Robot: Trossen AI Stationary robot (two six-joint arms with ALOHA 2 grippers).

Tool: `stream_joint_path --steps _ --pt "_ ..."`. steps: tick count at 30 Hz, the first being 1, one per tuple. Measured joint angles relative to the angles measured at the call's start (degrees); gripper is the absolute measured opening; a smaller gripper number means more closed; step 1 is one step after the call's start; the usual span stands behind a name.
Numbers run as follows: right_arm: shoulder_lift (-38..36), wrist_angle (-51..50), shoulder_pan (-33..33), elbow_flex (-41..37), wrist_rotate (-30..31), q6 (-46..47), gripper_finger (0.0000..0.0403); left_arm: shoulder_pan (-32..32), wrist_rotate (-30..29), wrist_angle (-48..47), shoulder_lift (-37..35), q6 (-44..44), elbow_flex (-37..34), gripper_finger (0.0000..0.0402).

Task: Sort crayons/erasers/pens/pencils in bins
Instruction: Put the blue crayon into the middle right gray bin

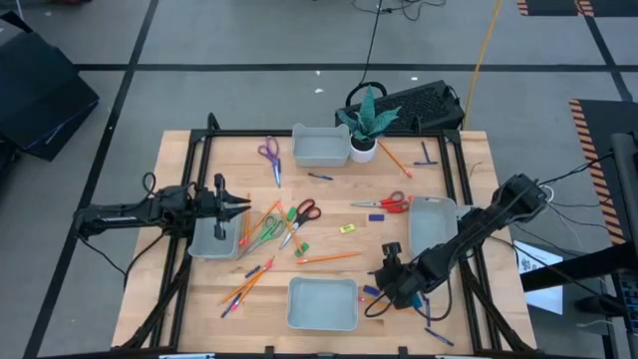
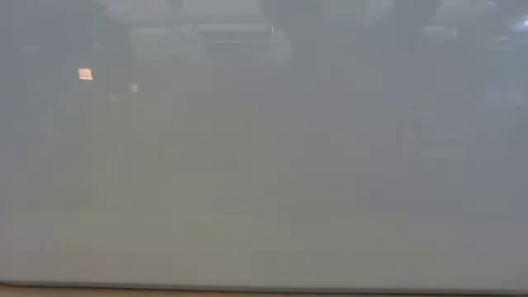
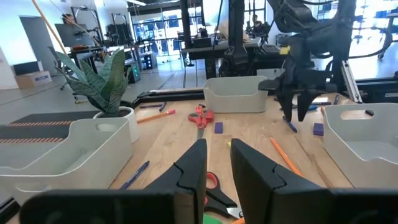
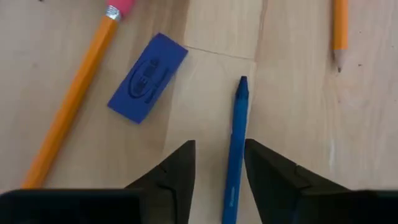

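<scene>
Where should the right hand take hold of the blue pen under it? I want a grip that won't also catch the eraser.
Best on the blue pen at mid-barrel, coming straight down from above. It lies flat on the table and runs between the open fingers of the right hand, so they would close across its thin width. The blue eraser lies apart to one side, likely clear of the grip.

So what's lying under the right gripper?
A blue pen lies on the wood between the open fingers of the right gripper, with a blue eraser beside it. The pen's lower end is out of frame.
</scene>
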Motion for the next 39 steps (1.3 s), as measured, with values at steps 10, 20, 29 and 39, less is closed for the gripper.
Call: stream_joint_path --steps 10,20,29,39 --pt "2.12 -0.07 -3.25 0.25 -2.29 2.79 0.0048 0.00 0.00 0.00 0.00 0.00 -0.02 0.0076" --pt "-1.85 -1.80 -3.95 -0.07 -2.58 -0.57 0.0022 0.00 0.00 0.02 0.00 0.00 0.00 0.0076" --pt "-20.14 -16.08 -5.12 4.40 3.15 3.18 0.0016 0.01 0.00 0.00 0.01 0.00 -0.02 0.0076" --pt "-35.94 -47.54 -7.61 4.94 6.60 25.33 0.0016 0.01 0.00 0.04 0.02 0.00 -0.01 0.0076"
